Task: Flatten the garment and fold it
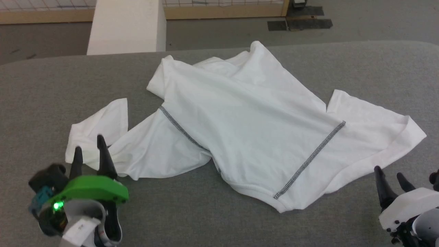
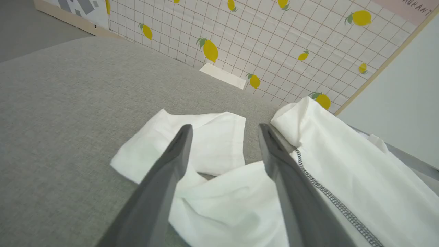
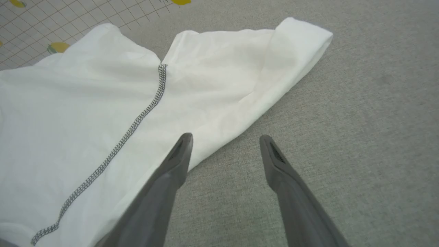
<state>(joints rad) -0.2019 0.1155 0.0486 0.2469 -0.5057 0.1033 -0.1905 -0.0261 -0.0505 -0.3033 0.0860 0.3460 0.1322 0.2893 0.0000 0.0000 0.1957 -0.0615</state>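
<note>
Left gripper (image 1: 89, 143): jaws wide, empty, tips over the garment's (image 1: 247, 130) bunched left end (image 1: 99, 127). Right gripper (image 1: 388, 171): jaws wide, empty, just beside the opposite sleeve hem (image 1: 394, 151). The garment lies on the desk (image 1: 51, 85), long axis running between both grippers; the left is nearer. Layers inside the bunched end are hidden.

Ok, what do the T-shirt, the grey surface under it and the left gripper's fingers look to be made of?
T-shirt: thin white matte fabric, probably a cotton knit; it lies in soft creases. Grey surface: matte woven cloth, its fine weave showing close up; what lies beneath is hidden. Left gripper's fingers: dark grey, smooth, dull, likely moulded plastic or rubber.
</note>
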